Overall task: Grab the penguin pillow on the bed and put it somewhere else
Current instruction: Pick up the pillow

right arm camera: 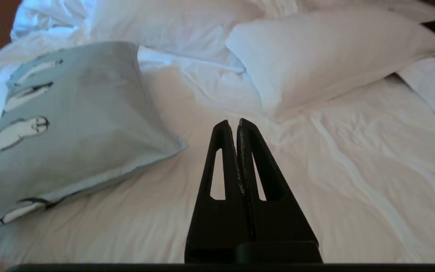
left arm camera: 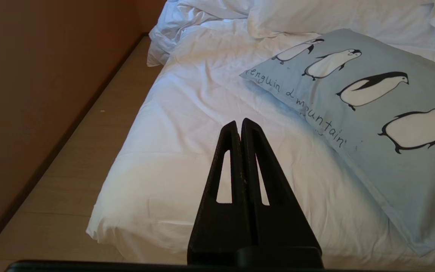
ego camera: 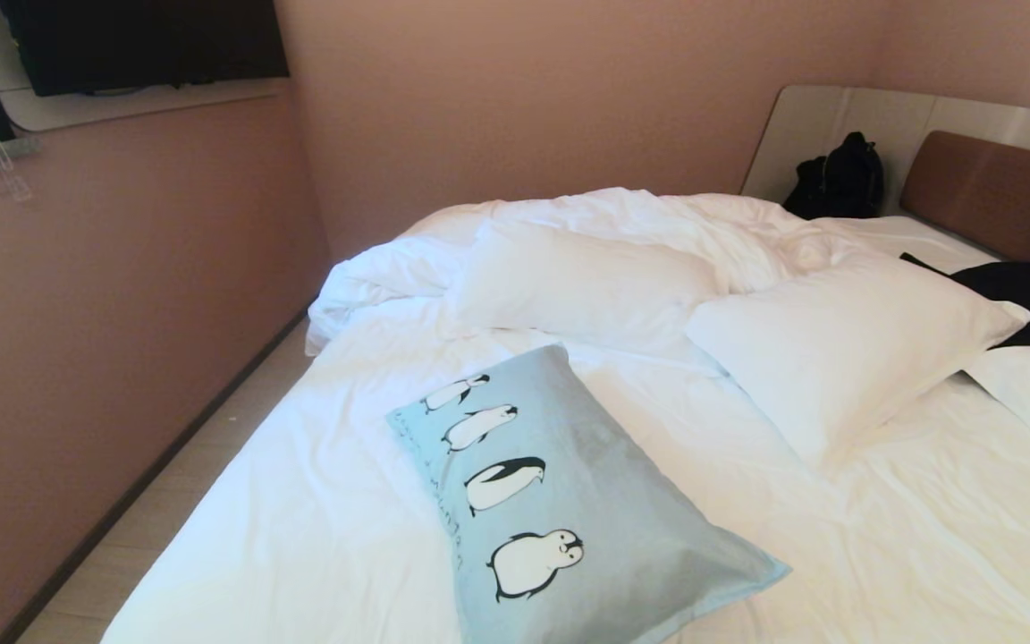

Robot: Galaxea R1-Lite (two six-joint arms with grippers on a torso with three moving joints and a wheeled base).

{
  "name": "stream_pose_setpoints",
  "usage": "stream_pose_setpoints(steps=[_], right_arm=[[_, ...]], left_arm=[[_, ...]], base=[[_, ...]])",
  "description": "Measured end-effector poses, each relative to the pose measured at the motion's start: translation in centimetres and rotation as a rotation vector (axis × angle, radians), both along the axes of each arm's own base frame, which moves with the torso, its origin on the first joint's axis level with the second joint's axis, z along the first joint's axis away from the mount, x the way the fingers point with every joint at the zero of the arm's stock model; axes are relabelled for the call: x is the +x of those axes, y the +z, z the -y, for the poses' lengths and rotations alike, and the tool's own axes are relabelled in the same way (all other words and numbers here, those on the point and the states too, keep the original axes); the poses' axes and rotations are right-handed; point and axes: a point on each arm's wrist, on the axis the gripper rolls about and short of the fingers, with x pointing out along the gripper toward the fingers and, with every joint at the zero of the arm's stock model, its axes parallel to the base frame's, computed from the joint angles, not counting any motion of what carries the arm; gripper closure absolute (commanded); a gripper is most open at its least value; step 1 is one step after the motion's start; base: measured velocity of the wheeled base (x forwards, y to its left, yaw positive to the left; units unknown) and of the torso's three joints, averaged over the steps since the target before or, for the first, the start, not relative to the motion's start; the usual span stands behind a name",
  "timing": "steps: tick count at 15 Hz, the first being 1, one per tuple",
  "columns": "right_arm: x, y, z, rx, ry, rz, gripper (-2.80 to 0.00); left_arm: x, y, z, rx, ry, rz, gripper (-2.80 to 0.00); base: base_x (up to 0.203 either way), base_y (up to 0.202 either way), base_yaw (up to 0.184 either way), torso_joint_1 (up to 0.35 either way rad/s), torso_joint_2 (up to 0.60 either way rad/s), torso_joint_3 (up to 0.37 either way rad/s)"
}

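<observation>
A wide bed (ego camera: 882, 537) with wrinkled white sheets fills most of the head view, its brown headboard (ego camera: 998, 192) at the far right and a pink wall (ego camera: 122, 295) along its left side. A strip of pale floor (ego camera: 166, 501) runs between wall and mattress. A bunched white duvet (ego camera: 586, 219) lies across the far end.

Two plain white pillows (ego camera: 837, 344) rest in the middle of the bed, one behind the other. A black backpack (ego camera: 837, 179) leans at the head end, and a dark garment (ego camera: 1029, 300) lies beside the nearer white pillow.

The penguin pillow (ego camera: 569, 501), pale blue with a row of black-and-white penguins, lies flat on the near part of the bed, close to the left edge, apart from the white pillows.

Neither arm appears in the head view. In its wrist view, the left gripper (left arm camera: 239, 121) hangs above the near left corner of the mattress, jaws pressed together, holding nothing. The right gripper (right arm camera: 232, 122) hangs above bare sheet just beside the pillow's right corner (right arm camera: 178, 145), jaws likewise together and empty.

The pickup has not yet begun. Likely risks: the jaws must part before reaching the pillow or they will only push it; a pinch on loose cover fabric could slip as the soft filling sags; a bite taken too deep could catch the sheet underneath and drag it along.
</observation>
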Motion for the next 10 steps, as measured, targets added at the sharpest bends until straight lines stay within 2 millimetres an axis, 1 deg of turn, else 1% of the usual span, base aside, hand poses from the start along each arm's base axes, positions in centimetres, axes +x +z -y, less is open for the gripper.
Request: stream_pose_setpoints(steps=[3,5,7,10], right_arm=[[-1.0,2.6,0.0,0.001,0.003,0.049,0.0],[-0.9,4.3,0.0,0.002,0.004,0.023,0.0],[-0.2,6.0,0.0,0.004,0.006,-0.021,0.0],[2.4,7.6,0.0,0.004,0.005,-0.135,0.0]], left_arm=[[0.0,0.0,0.0,0.0,0.0,0.0,0.0],[0.0,0.0,0.0,0.0,0.0,0.0,0.0],[0.0,0.0,0.0,0.0,0.0,0.0,0.0],[0.0,0.0,0.0,0.0,0.0,0.0,0.0]], base=[[0.0,0.0,0.0,0.0,0.0,0.0],[0.0,0.0,0.0,0.0,0.0,0.0],[0.0,0.0,0.0,0.0,0.0,0.0],[0.0,0.0,0.0,0.0,0.0,0.0]])
